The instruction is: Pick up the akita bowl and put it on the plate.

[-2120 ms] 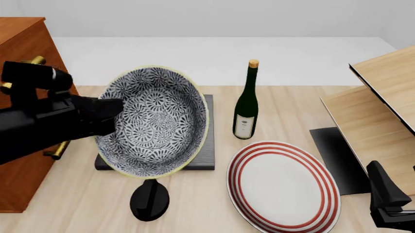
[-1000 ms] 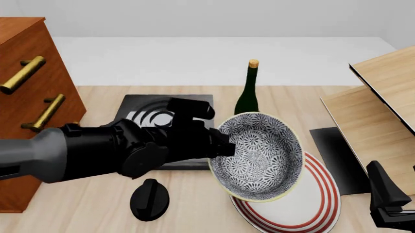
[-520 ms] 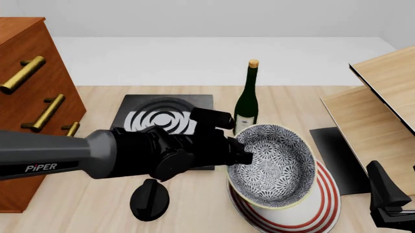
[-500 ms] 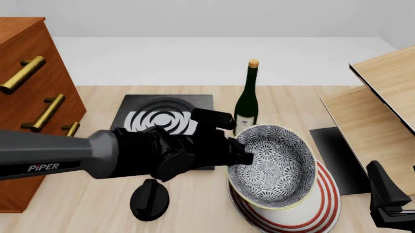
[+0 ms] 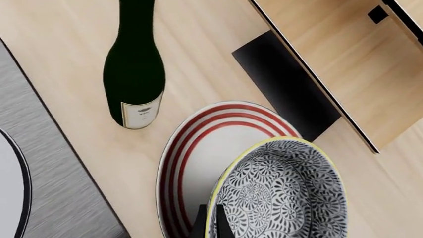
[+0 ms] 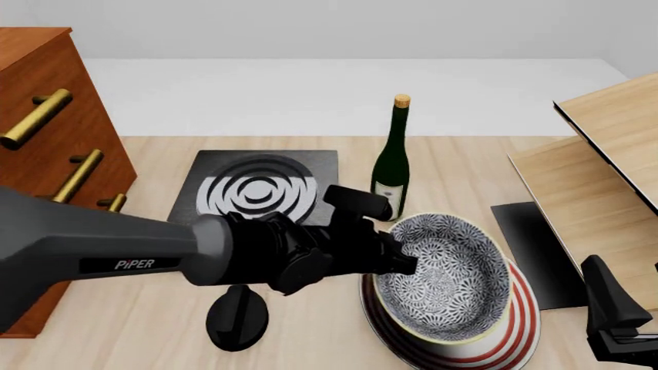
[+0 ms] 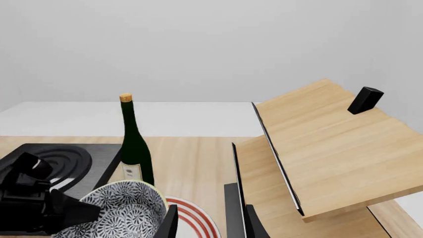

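A pale wooden table (image 6: 154, 339) with a fine grain filled the lower part of the room. Behind the table rose a plain grey-white wall (image 6: 329, 31), and a flat white floor (image 6: 308, 92) lay between the two. At the table's left end stood a reddish-brown wooden cabinet (image 6: 41, 100) with brass bar handles (image 6: 36, 117) on its drawer fronts. At the table's right end was a light wooden rack (image 7: 330, 148) of slanted boards, with a dark panel (image 6: 529, 247) at its foot. The light was soft and even, and shadows on the table were faint.
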### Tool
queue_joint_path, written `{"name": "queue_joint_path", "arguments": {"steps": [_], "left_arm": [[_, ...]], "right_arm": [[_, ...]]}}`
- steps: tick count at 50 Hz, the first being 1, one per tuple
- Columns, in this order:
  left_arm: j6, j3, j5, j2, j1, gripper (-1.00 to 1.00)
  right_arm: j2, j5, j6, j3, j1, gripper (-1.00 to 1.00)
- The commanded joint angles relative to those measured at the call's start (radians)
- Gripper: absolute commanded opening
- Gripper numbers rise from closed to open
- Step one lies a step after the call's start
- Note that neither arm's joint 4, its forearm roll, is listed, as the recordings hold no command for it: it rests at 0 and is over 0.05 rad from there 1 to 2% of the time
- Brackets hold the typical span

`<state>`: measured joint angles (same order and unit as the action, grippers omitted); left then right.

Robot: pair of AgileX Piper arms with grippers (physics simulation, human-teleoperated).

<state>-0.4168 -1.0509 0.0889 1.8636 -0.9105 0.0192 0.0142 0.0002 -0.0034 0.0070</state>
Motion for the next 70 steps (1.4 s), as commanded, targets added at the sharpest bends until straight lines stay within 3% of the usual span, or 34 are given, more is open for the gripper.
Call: {"name": "queue_joint_path", "arguments": {"steps": [1,41,42,62,70], "left_arm": [[0.008,-0.023,0.014,0.035,-0.005,-1.0],[0.012,-0.024,0.064,0.077,0.0,-1.0],[0.005,-0.021,0.062,0.069,-0.002,1.0],[0.046,0.08,0.001,-0.292,0.051,1.0],[0.057,0.131,0.002,-0.37,0.09,1.0]], "right_arm": [[0.0,0.0,0.0,0.0,0.0,1.0],[0.0,0.0,0.0,0.0,0.0,1.0],[0.0,0.0,0.0,0.0,0.0,1.0],[0.0,0.0,0.0,0.0,0.0,1.0],[0.0,0.0,0.0,0.0,0.0,1.0]]}}
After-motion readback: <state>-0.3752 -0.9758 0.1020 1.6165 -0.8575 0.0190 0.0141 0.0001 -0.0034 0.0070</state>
